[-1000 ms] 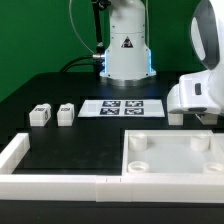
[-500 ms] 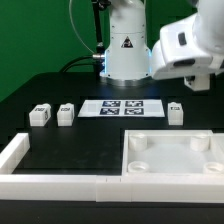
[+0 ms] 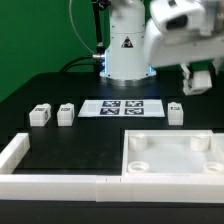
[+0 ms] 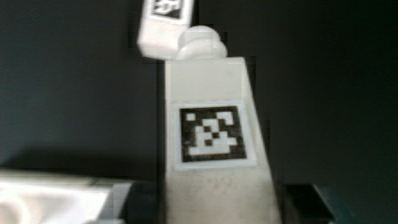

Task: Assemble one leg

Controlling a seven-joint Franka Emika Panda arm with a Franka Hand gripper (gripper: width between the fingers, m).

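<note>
- While I hang high over the table [image 3: 60, 85] at the exterior view's right, my gripper [image 3: 198, 78] is clamped on one leg [image 4: 210, 115]. The wrist view shows it running straight out from between my jaws, tag face toward the camera and rounded tip pointing away.
- In the exterior view the held leg shows as a white block hanging between my fingers.
- Done, as I judge it: the leg is picked up and clear of the table.
- Not done: the panel [image 3: 170, 175] lies flat at the front right, and the sockets [image 3: 139, 143] I can see have nothing in them.
- Left to do: carry the leg over the panel, line its tip up with a corner socket and seat it.
- Other parts untouched: a loose leg [image 3: 176, 112] lies just beside the marker board [image 3: 120, 107], between the board and the panel's far edge. The wrist view shows that same one beyond the held tip.
- Two legs [image 3: 52, 115] lie side by side on the board's other side, well apart from me.
- Rough call: early-to-middle stage, with the grasp done and the insertion not started.
</note>
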